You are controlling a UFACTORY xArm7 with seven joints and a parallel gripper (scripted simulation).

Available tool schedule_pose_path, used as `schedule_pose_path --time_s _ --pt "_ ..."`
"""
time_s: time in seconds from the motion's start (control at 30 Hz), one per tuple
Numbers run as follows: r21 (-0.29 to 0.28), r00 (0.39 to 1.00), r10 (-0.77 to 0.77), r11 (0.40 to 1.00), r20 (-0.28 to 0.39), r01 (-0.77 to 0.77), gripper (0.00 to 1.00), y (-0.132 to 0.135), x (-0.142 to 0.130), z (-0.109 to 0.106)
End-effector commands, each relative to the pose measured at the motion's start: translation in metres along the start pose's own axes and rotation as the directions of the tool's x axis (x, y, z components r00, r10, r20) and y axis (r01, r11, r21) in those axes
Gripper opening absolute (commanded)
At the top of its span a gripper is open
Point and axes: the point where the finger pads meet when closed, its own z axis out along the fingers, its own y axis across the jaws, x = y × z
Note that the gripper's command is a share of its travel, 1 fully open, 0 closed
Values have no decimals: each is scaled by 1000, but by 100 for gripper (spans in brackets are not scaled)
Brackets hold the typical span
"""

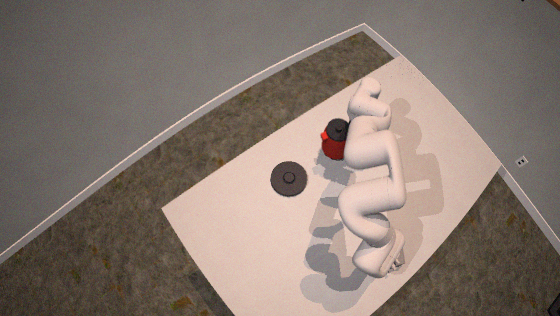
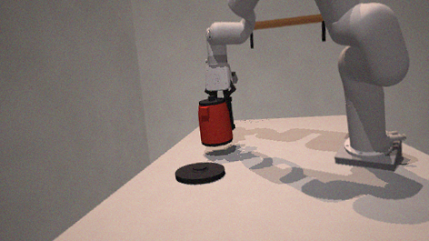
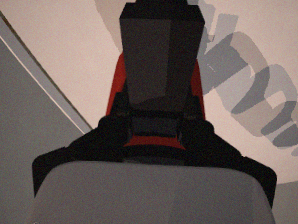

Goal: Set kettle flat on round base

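Black and round, the base (image 2: 200,172) lies flat on the pale table (image 2: 162,228) nearest the exterior camera, its stud (image 2: 199,166) up. Just behind it the red kettle (image 2: 215,123) hangs upright in the air, clear of the table and off to one side of the base. The gripper (image 2: 225,95) pinches the kettle's dark handle (image 3: 161,56). No writing is readable anywhere.

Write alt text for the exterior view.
A white arm holds a red kettle by its handle, in the air above a pale table. A dark round base lies flat on the table, nearer the camera than the kettle.
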Motion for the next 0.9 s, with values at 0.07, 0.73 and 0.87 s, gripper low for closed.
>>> schedule_pose_path --time_s 0.07,0.73,0.87 --pt "7 1000 1 1000 -3 -1 0 4 -18 -2" --pt "7 1000 1 1000 -3 -1 0 20 -79 -2" --pt "7 1000 1 1000 -3 -1 0 23 -90 -2"
